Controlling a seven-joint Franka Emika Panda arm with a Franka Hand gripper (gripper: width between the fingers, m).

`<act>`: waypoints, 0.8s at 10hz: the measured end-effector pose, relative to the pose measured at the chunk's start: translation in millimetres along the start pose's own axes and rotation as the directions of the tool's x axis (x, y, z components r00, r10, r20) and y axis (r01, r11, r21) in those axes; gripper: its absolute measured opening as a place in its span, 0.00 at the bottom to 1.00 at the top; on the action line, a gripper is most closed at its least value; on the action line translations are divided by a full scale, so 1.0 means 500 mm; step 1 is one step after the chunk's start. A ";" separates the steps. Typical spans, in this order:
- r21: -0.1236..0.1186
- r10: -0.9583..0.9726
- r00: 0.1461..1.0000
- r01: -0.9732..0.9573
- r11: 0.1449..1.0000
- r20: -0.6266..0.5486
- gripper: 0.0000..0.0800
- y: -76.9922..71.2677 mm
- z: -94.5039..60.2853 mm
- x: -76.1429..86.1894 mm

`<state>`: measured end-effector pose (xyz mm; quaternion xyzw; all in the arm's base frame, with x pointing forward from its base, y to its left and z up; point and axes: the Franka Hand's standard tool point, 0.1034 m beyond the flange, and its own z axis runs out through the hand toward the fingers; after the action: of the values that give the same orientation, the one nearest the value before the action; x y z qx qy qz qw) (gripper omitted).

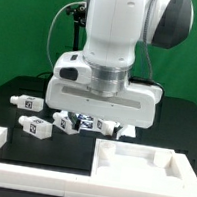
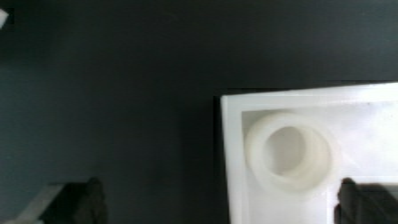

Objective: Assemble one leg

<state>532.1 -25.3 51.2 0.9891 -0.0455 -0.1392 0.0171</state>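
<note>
Several stubby white legs with black-and-white tags lie on the black table at the exterior view's left: one [image 1: 25, 102] at the far left, one [image 1: 37, 128] nearer the front, one [image 1: 68, 123] beside the arm. More tagged pieces [image 1: 105, 125] sit just under the arm's white hand [image 1: 97, 94]; the dark fingertips show among them. In the wrist view my gripper [image 2: 222, 208] is open and empty, its dark fingertips [image 2: 80, 205] set far apart. Between them lie bare table and the edge of the large white panel [image 2: 365, 110], which has a round socket [image 2: 294, 155]. No leg shows in the wrist view.
The large white panel [image 1: 143, 165] lies at the front right of the exterior view. A long white border rail [image 1: 1, 146] runs along the front left. A green backdrop stands behind the table.
</note>
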 end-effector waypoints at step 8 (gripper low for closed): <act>0.008 -0.031 0.998 0.032 0.999 -0.049 0.81 -0.082 0.028 -0.193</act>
<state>439.4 24.4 62.3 0.9928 -0.0301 -0.1153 0.0119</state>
